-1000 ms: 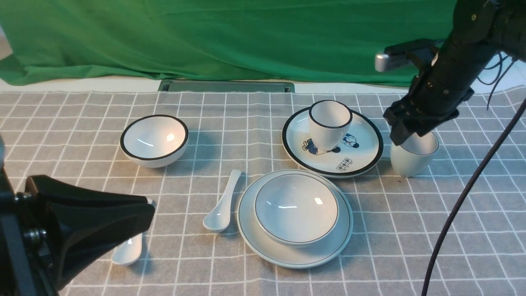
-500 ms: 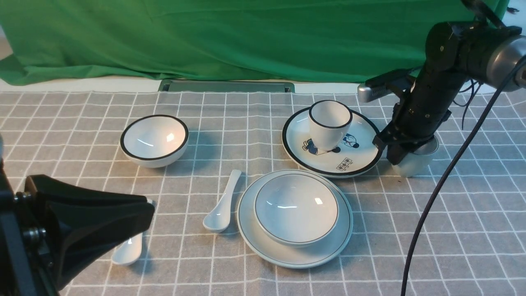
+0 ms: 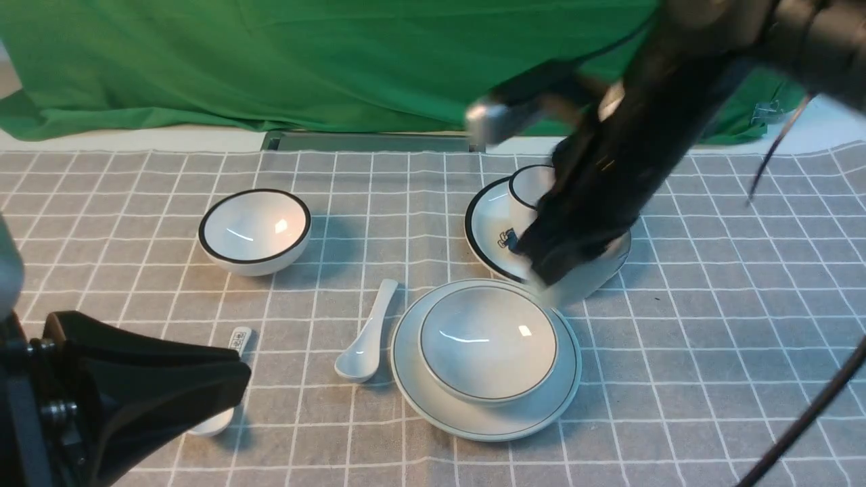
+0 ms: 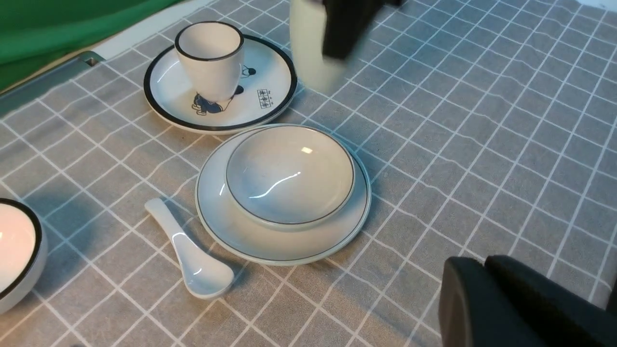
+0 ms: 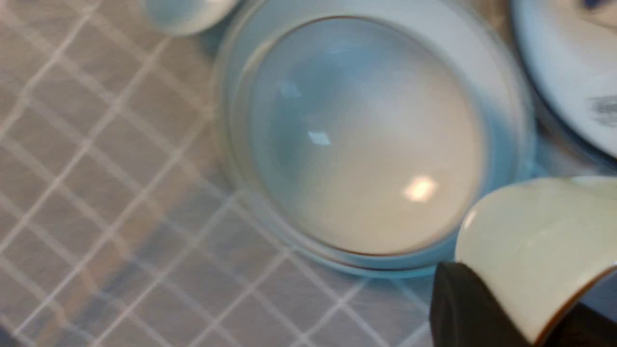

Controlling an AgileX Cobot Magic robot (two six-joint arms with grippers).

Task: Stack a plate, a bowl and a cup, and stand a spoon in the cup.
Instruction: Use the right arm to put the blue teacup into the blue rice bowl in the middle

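**Right gripper** (image 3: 549, 265): jaws closed narrowly on the wall of the cup (image 3: 579, 287). One dark finger (image 5: 465, 313) lies against the outside of the cup's off-white wall. Arm and cup are both smeared by motion blur. The cup hangs clear of the cloth, over the near edge of the black-rimmed plate (image 3: 482, 233) and just beyond the far right edge of the plain plate (image 3: 487, 425).

**Left gripper** (image 3: 238, 370): high at the near left, jaws pressed together, holding nothing.

**Stack:** the shallow bowl (image 3: 487, 341) sits centred on the plain plate. Both are pale, with a thin dark rim line. The plain spoon (image 3: 365, 339) lies on the cloth just left of the plate, handle pointing away.

**Markings:** the black-rimmed plate carries blue cartoon figures and a small boxed row of characters, too small to read. A black-rimmed cup (image 3: 526, 186) stands upright on it. The printed spoon (image 3: 238, 338), partly behind the left gripper, has dark characters on its handle, also unreadable.

**Open room:** a black-rimmed bowl (image 3: 254, 230) stands alone at the far left, well apart from the stack. The near right of the tablecloth (image 3: 710, 352) is open.

**Surface and room:** grey cloth with a white grid. A grey-green strip (image 3: 372, 141) lies along its far edge, with a green backdrop (image 3: 325, 67) behind.
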